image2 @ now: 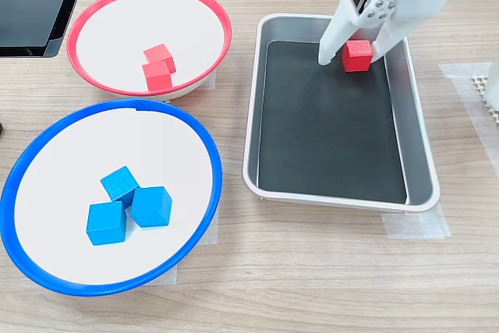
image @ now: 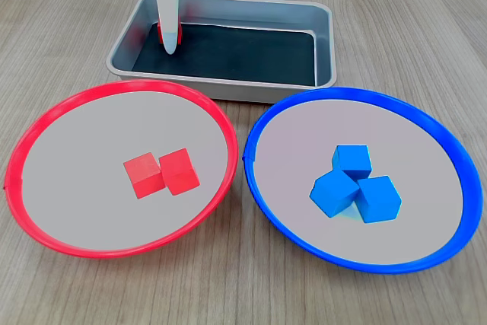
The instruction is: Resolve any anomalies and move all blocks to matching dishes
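Wooden tabletop holds a silver tray [image2: 417,126]. Inside its far corner, my gripper [image2: 352,55] straddles the last red block [image2: 357,56], jaws apart. Closing off-centre could push it against the tray wall.

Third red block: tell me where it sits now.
In the second exterior view, the third red block sits between the gripper fingers, at the silver tray's upper right.

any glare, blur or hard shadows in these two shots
In the first exterior view the light is soft and even, the blue blocks cast only faint shadows, and the silver tray has a mild sheen on its walls. In the second exterior view everything is sharp, including the gripper around the red block; the tray's dark bottom shows no glare.
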Robot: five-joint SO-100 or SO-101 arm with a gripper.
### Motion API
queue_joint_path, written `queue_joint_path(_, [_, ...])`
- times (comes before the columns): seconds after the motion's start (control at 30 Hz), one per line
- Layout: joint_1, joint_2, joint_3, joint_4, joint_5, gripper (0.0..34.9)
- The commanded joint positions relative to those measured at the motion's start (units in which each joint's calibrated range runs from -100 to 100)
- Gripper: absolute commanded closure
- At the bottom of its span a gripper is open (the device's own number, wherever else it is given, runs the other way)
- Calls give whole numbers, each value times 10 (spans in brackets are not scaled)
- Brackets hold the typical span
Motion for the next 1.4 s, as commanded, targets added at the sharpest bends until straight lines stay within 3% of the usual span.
queue_joint_path(0.0, [-19, 6, -20, -13, -27, 153])
queue_joint_path(0.23, [-33, 14, -27, -15, -29, 160])
queue_joint_path(0.37, [-30, 14, -36, -12, -30, 184])
queue_joint_path(0.43, [-22, 14, -44, -15, -35, 254])
queue_joint_path(0.47, [-21, 14, -46, -16, -36, 342])
queue_joint_path(0.5, [-20, 15, -49, -15, -38, 348])
queue_joint_path(0.7, [-35, 12, -55, -31, -50, 349])
queue_joint_path(0.83, [-78, 3, -96, -15, -54, 349])
queue_joint_path(1.0, [-179, 69, -328, 45, -124, 349])
queue_joint_path(1.1, [-195, 148, -474, 49, -156, 349])
queue_joint_path(1.17, [-192, 243, -590, 40, -166, 349])
queue_joint_path(1.37, [-154, 382, -688, -31, -153, 349])
